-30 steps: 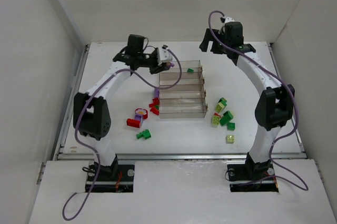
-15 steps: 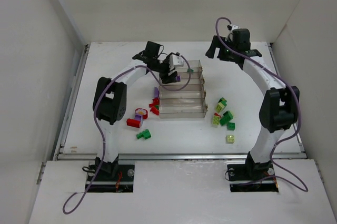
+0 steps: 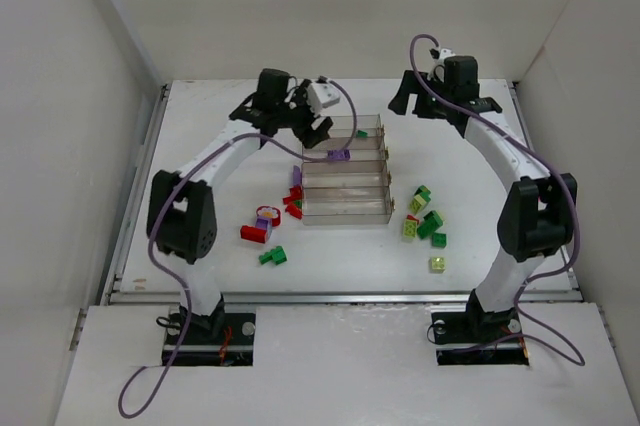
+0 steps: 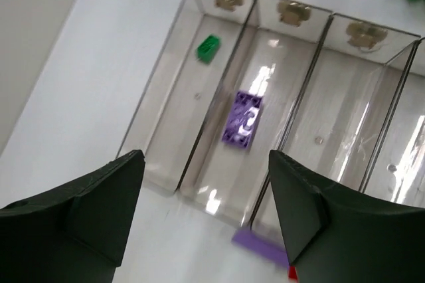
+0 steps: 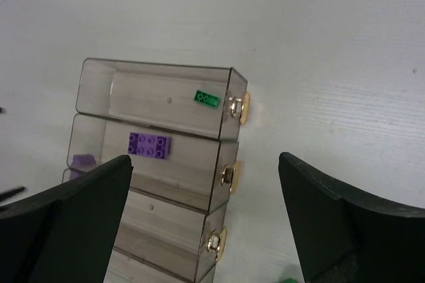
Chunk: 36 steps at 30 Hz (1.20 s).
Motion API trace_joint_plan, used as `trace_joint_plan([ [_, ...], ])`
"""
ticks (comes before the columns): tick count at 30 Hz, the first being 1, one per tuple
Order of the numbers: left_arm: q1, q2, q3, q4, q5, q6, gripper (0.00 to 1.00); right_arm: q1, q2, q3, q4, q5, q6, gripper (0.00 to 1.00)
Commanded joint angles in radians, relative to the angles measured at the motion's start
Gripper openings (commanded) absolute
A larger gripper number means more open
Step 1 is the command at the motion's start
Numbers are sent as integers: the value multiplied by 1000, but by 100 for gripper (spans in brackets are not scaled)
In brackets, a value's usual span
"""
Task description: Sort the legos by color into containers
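Note:
The clear tray of four containers (image 3: 345, 218) sits mid-table. Its far row holds a dark green lego (image 3: 360, 134) (image 4: 208, 48) (image 5: 206, 99). The second row holds a purple lego (image 3: 339, 155) (image 4: 242, 118) (image 5: 149, 145). My left gripper (image 3: 318, 131) (image 4: 204, 163) hovers above the tray's left end, open and empty. My right gripper (image 3: 408, 101) (image 5: 204, 160) hangs open and empty above the tray's far right corner. Loose red and purple legos (image 3: 293, 203) lie left of the tray. Green and lime legos (image 3: 425, 218) lie to its right.
A purple brick (image 4: 261, 246) (image 5: 84, 161) rests on the table against the tray's left end. A red brick (image 3: 253, 234), a purple and white piece (image 3: 266, 218) and a green brick (image 3: 273, 256) lie front left. A lime brick (image 3: 437, 263) sits front right.
My left gripper came over the tray, opened and let go of the purple lego, which now lies in the second row. It then pulled back left. The right arm barely shifted.

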Motion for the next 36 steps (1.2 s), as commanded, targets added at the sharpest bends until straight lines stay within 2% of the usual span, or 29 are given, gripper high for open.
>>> trace_joint_plan([
  [1, 99, -213, -127, 90, -105, -182, 71, 41, -86, -37, 6, 9, -29, 96],
  [3, 148, -267, -253, 74, -89, -121, 64, 70, -96, -51, 6, 20, -29, 96],
  [5, 200, -324, -307, 30, -79, -34, 55, 87, -97, -51, -20, 4, -38, 96],
  [6, 214, -333, -321, -13, -58, 76, 55, 96, -97, -51, -32, -5, -38, 96],
  [7, 225, -333, -321, -130, -49, 129, 55, 114, -97, -38, -45, -5, -38, 96],
  [8, 243, -333, -321, -201, -49, 178, 57, 124, -97, -38, -65, -5, -47, 96],
  [11, 262, -351, -321, -482, -23, 376, 71, 153, -107, -38, -74, 27, -47, 96],
  [13, 262, -368, -373, -568, -32, 419, 80, 167, -120, -48, -74, 53, -35, 96],
  [15, 253, -399, -405, -645, -32, 428, 84, 196, -129, -59, -83, 67, -22, 96],
  [17, 233, -426, -455, -645, -32, 373, 92, 229, -143, -59, -92, 105, -9, 96],
  [18, 219, -452, -473, -633, -47, 299, 100, 242, -153, -70, -101, 121, 1, 96],
  [22, 135, -514, -557, -515, -127, 84, 100, 299, -193, -111, -111, 167, 31, 96],
  [26, 29, -537, -624, -392, -263, -91, 100, 348, -218, -143, -111, 187, 54, 96],
  [29, -20, -500, -635, -357, -360, -161, 100, 383, -253, -162, -132, 223, 54, 96],
  [30, -34, -491, -647, -357, -444, -174, 99, 392, -262, -162, -132, 239, 54, 96],
  [33, -34, -500, -689, -274, -579, -199, 97, 418, -306, -186, -141, 274, 63, 96],
  [36, -34, -516, -689, -262, -579, -188, 96, 427, -346, -226, -131, 283, 72, 96],
])
